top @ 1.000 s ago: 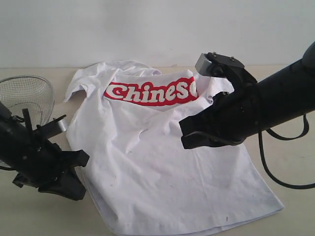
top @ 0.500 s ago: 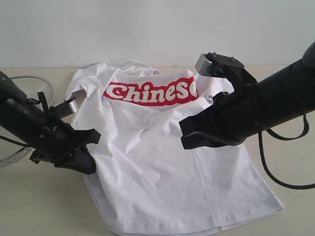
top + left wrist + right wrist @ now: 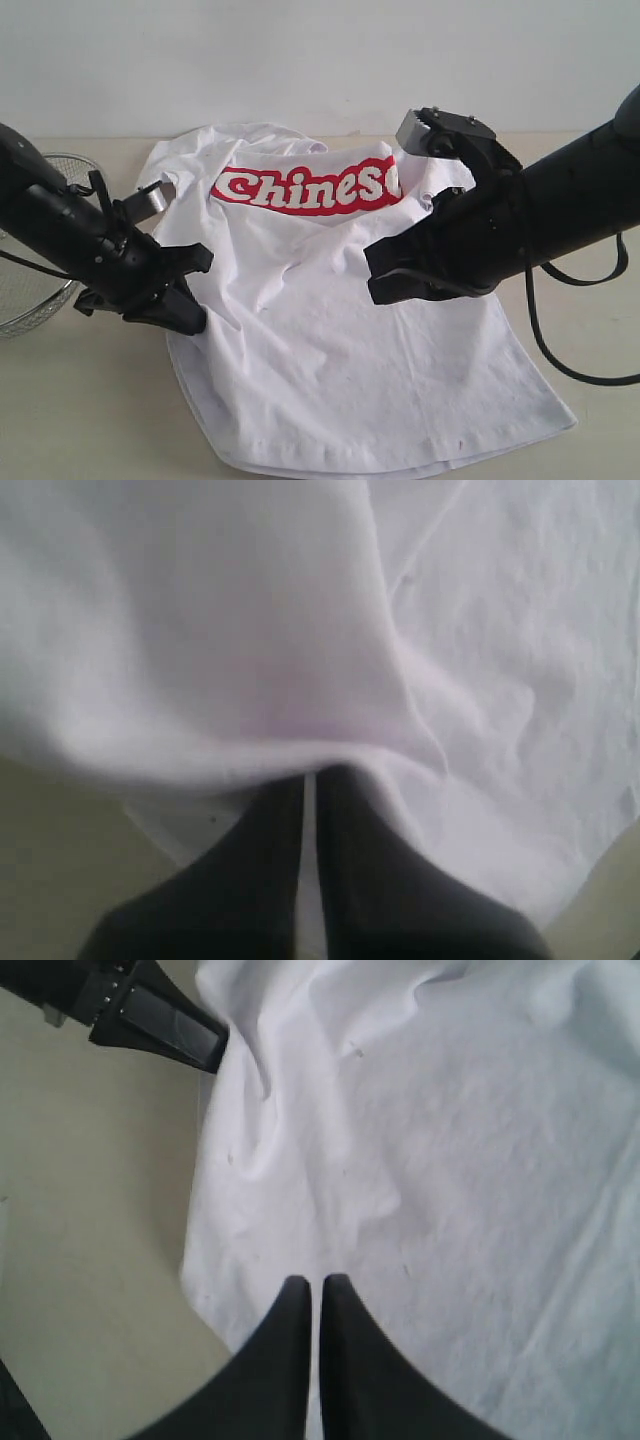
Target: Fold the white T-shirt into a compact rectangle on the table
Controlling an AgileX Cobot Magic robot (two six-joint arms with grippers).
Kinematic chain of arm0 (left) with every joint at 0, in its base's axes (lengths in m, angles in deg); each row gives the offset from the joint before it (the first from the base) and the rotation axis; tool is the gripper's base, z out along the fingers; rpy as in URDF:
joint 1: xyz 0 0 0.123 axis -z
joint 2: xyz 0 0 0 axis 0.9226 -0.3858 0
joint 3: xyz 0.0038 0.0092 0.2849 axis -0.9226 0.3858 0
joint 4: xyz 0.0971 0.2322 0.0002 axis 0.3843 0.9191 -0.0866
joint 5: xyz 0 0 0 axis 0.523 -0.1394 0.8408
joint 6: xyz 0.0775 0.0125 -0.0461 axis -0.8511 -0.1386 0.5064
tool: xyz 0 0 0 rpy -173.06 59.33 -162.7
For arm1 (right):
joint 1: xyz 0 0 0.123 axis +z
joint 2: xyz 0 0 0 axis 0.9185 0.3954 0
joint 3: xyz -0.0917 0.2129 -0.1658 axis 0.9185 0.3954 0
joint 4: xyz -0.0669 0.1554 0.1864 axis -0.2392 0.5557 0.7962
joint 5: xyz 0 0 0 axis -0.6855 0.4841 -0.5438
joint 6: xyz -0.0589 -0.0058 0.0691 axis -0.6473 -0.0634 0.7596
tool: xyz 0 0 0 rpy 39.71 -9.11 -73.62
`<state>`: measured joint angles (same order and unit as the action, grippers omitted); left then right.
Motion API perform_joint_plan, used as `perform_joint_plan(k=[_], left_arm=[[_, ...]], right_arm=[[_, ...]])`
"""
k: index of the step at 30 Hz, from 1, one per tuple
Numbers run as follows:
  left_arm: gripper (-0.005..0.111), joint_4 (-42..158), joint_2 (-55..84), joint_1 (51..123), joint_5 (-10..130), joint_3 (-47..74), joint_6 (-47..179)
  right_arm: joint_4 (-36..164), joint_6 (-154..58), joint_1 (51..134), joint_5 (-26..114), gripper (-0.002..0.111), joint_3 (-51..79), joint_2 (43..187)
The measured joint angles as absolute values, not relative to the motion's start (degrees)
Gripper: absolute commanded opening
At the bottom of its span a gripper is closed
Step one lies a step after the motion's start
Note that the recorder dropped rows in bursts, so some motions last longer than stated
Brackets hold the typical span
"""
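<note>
The basket point(image 3: 30, 285) stood on the table point(image 3: 80, 420) behind the left arm point(image 3: 60, 230); its contents could not be told. The shirt point(image 3: 330, 340) lay spread, lettering up, at table centre. The left gripper point(image 3: 187, 318), angled down, was closed on the shirt's left edge. The right gripper point(image 3: 385, 280) hung over the shirt, fingers together, gripping nothing

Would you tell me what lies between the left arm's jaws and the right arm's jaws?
Only the white short-sleeved cotton T-shirt: its wrinkled fabric below the red lettering fills that stretch in the exterior view.
</note>
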<state>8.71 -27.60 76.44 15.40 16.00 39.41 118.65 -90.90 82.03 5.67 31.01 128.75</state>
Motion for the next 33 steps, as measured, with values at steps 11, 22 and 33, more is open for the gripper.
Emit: perform_joint_plan(k=[11, 22, 33], left_arm=[[0.004, 7.79, -29.63, 76.44, 13.83, 15.18, 36.6], [0.004, 21.59, -25.27, 76.44, 11.21, 14.92, 45.54], [0.004, 21.7, -25.27, 76.44, 11.16, 14.92, 47.17]], right_arm=[[118.52, -90.9, 82.03, 5.85, 0.0, 31.01, 128.75], [117.92, -90.81, 82.03, 5.85, 0.0, 31.01, 128.75], [117.69, -90.81, 82.03, 6.76, 0.0, 31.01, 128.75]])
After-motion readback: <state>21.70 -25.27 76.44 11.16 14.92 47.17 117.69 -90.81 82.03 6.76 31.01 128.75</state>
